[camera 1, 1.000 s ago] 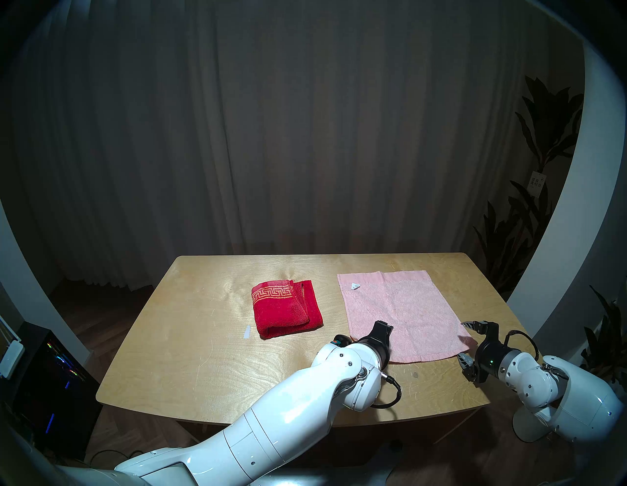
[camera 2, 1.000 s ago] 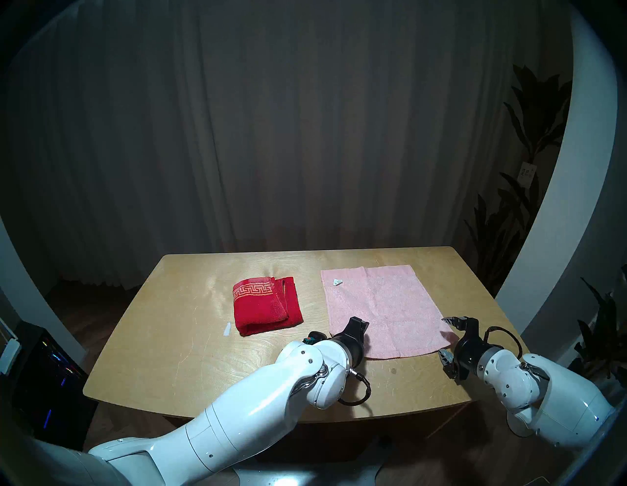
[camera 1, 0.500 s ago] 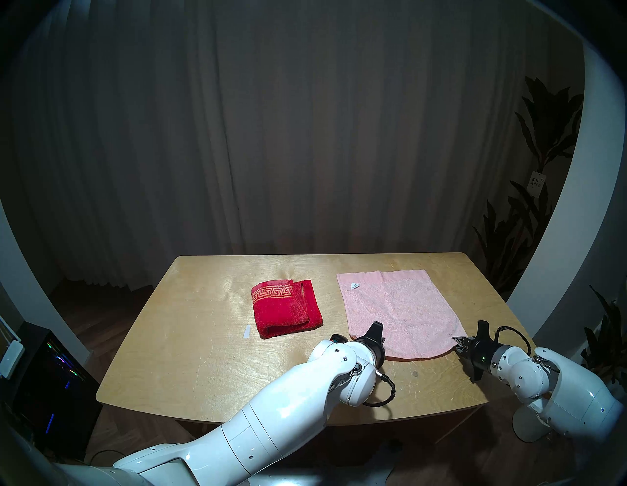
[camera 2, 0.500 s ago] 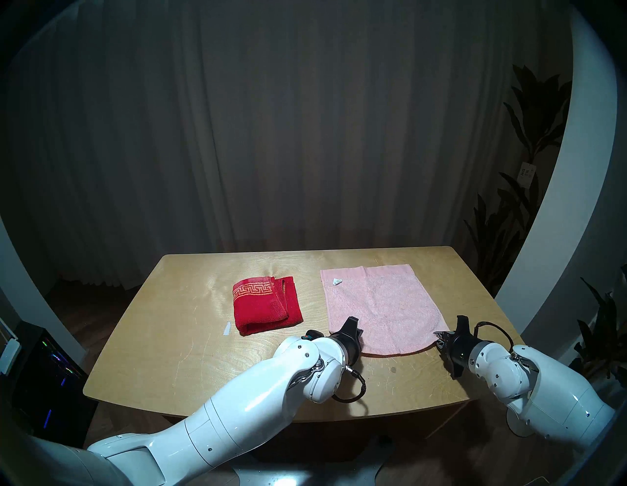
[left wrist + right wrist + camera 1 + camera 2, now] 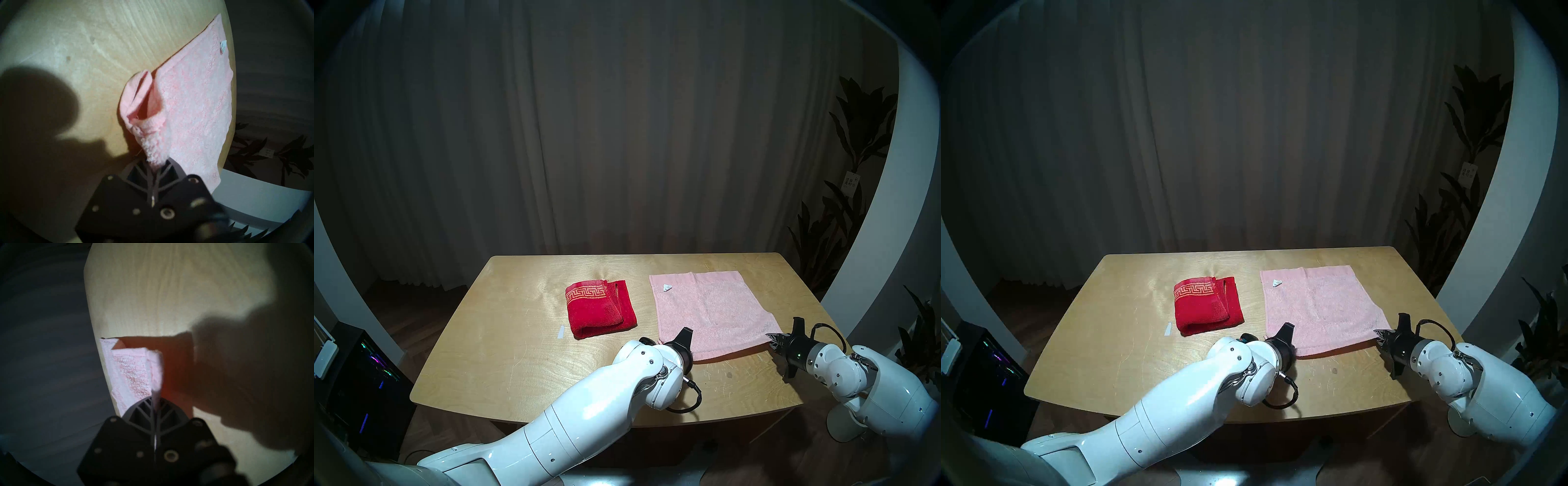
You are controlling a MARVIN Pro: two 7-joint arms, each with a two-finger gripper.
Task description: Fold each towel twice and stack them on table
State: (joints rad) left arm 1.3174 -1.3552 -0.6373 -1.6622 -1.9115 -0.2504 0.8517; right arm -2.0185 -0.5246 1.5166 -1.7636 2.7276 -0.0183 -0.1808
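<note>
Pink towel (image 5: 707, 312) now pinched at both near corners: my left gripper (image 5: 157, 167) and right gripper (image 5: 155, 404) have just clamped shut on it. Near edge pulled straight between them; first fold can start. Red towel (image 5: 599, 307), left of my left gripper, lies folded.

red towel (image 5: 1207, 306) folded, pink towel (image 5: 1321, 307) spread

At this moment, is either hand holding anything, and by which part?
Both hold the pink towel: the left hand pinches its near left corner, the right hand its near right corner. The rest lies on the table.
</note>
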